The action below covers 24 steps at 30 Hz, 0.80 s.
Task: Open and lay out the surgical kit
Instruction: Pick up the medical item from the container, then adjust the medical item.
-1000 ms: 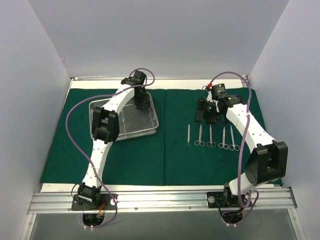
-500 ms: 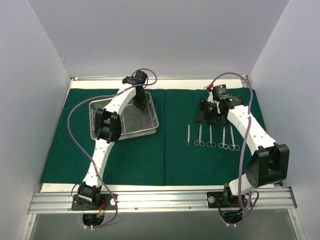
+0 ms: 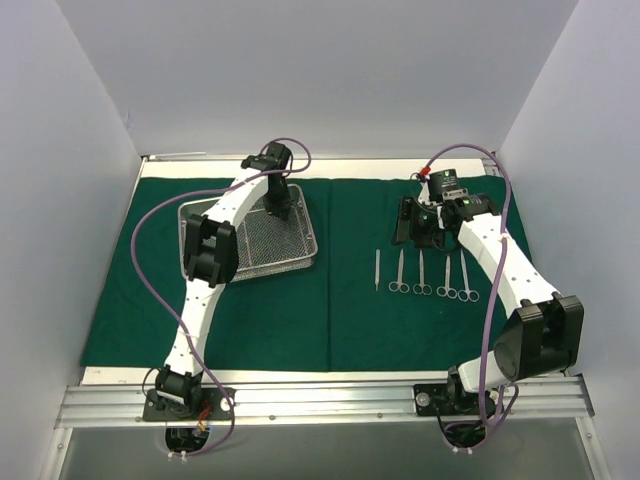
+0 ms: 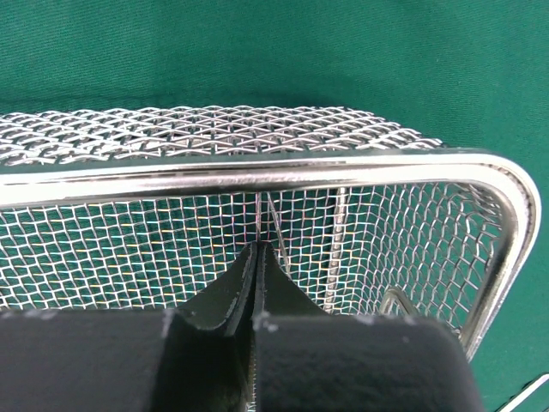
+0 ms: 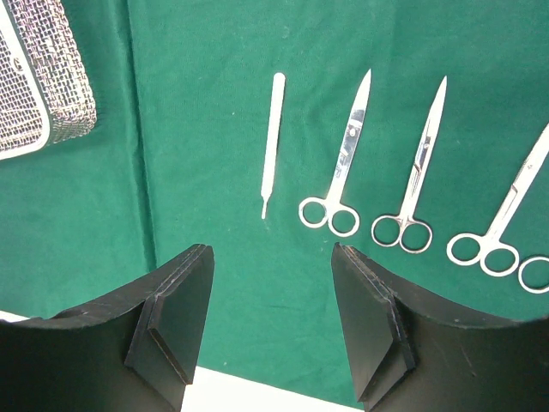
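Note:
The dark green cloth wrap [image 3: 260,310] lies spread flat. On its left stands the silver wire-mesh tray [image 3: 300,250]. My left gripper [image 3: 279,205] reaches down into the tray's far side. In the left wrist view that gripper [image 4: 260,249] is shut on a slim steel instrument [image 4: 273,219], just behind the tray rim [image 4: 257,172]. Another steel shaft [image 4: 337,232] and a ring handle [image 4: 395,300] lie in the tray. Several instruments [image 3: 421,272] lie in a row on the right. Beyond them hovers my open, empty right gripper [image 3: 420,225], seen over bare cloth [image 5: 271,253], short of a slim handle [image 5: 272,142] and scissors [image 5: 343,163].
White walls close in the table on three sides. A white strip of table [image 5: 257,390] shows at the cloth's edge under my right gripper. The tray corner [image 5: 43,86] appears at the left of the right wrist view. A fold line runs down the cloth's middle [image 3: 330,280].
My left gripper has closed inside the tray, from about half open to shut. My right arm has shifted slightly to the right, its jaws unchanged.

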Motion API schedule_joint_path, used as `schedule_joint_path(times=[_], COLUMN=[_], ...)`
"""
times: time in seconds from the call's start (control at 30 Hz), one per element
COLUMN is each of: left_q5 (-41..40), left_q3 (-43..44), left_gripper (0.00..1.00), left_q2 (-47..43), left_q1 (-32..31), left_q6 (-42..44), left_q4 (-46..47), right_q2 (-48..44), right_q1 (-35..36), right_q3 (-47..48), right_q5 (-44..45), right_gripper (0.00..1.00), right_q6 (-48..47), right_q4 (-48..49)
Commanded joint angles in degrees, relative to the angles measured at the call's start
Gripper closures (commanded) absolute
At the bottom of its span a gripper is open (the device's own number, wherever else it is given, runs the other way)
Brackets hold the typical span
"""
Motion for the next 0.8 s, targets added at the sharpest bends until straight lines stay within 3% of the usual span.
schedule_joint_path(times=[0.0,0.2,0.53,0.67,0.7,0.77], left_q5=[-0.24,-1.74,-0.34,6.23,13.13,19.5], left_q3=[-3.47,-6.71,-5.57,-8.37,-9.52,-13.1], left_gripper=[0.98,0.98,0.98,0.98,0.98,0.98], left_q2=[2.53,-4.94,-14.25,-18.38,-19.35,-22.51], left_q1=[0.34,0.42,2.8,4.29,4.47,4.64], left_q6=[0.33,1.03,5.42,8.32,9.63,12.28], left_q4=[-2.49,-0.3,-4.69,-3.46,-0.07,4.59], right_q2=[-1.5,-1.07,1.74,4.55,5.08,7.18], right_q1=[-0.39,-0.39,-0.39,-0.3,-0.3,-0.39], right_q3=[-0.07,0.19,3.87,6.95,7.57,8.62], right_q5=[-0.57,-0.04,-0.48,-4.07,-8.17,-14.25], right_gripper=[0.42,0.42,0.43,0.44,0.44,0.43], right_q6=[0.12,-0.15,0.12,0.21,0.12,0.12], right_q4=[-0.49,-0.76,-0.5,0.38,0.91,4.14])
